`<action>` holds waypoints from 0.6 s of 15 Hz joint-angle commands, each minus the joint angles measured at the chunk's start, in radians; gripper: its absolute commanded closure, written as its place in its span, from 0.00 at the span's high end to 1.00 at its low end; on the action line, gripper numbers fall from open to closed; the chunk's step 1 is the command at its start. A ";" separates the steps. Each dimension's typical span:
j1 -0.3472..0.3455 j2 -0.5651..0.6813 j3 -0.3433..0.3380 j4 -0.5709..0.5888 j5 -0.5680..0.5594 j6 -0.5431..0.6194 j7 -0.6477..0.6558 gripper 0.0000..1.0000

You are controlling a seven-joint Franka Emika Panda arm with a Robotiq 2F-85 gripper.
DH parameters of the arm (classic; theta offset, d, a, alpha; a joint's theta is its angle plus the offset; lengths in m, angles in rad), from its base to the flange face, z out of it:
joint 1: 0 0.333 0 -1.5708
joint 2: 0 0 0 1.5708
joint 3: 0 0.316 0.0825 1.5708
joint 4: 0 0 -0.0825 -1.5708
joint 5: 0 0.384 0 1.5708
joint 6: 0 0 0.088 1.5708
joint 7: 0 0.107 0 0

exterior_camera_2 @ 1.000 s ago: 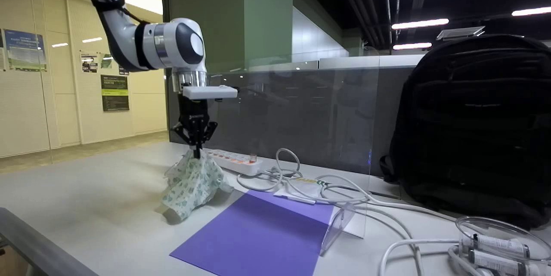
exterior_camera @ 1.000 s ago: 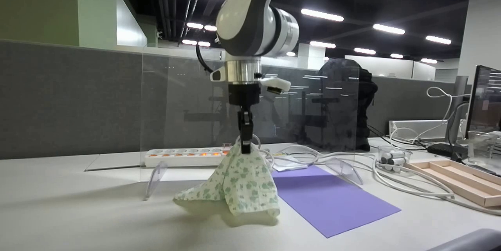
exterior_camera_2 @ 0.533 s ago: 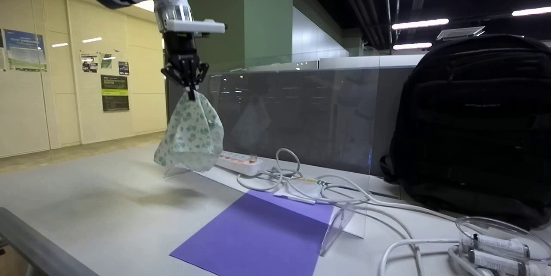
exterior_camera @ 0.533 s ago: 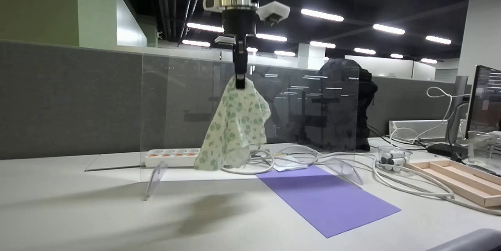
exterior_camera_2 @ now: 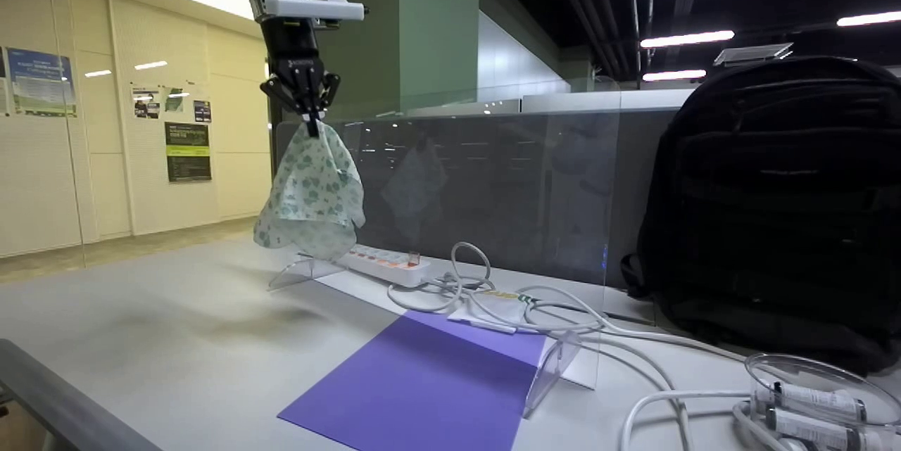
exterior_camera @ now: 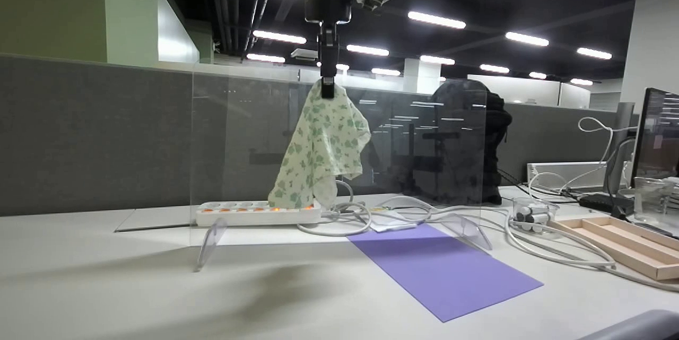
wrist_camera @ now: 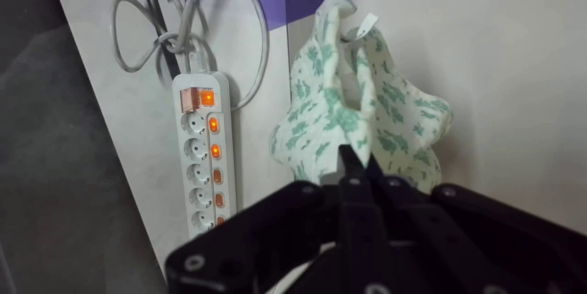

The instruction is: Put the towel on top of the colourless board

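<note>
The towel, white with a green pattern, hangs in the air in both exterior views (exterior_camera: 323, 144) (exterior_camera_2: 310, 191). My gripper (exterior_camera: 328, 90) is shut on its top, also in an exterior view (exterior_camera_2: 312, 129) and the wrist view (wrist_camera: 360, 158). The towel (wrist_camera: 307, 119) spreads below the fingers there, with a small white tag. The colourless board (exterior_camera: 424, 144) is a clear upright panel on two clear feet, also in an exterior view (exterior_camera_2: 507, 176). The towel hangs on the near side of the board, apart from it, its reflection showing. The fingertips appear slightly below the board's top edge.
A purple sheet (exterior_camera: 451, 276) lies on the table, partly under the board. Behind the board are a white power strip (exterior_camera: 254, 215) and tangled white cables (exterior_camera_2: 464, 282). A black backpack (exterior_camera_2: 774, 212), a clear cup of batteries (exterior_camera: 533, 215) and a wooden tray (exterior_camera: 620, 244) stand farther along.
My gripper has risen with the towel, fast at first, then a little more. The towel touched the table one second ago and now hangs clear above it.
</note>
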 commanded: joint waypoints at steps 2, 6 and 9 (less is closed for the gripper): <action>0.032 -0.006 -0.011 0.059 -0.034 0.025 0.098 0.00; 0.037 -0.002 -0.009 0.151 -0.112 0.060 0.180 0.00; 0.032 -0.002 -0.011 0.229 -0.175 0.110 0.263 0.00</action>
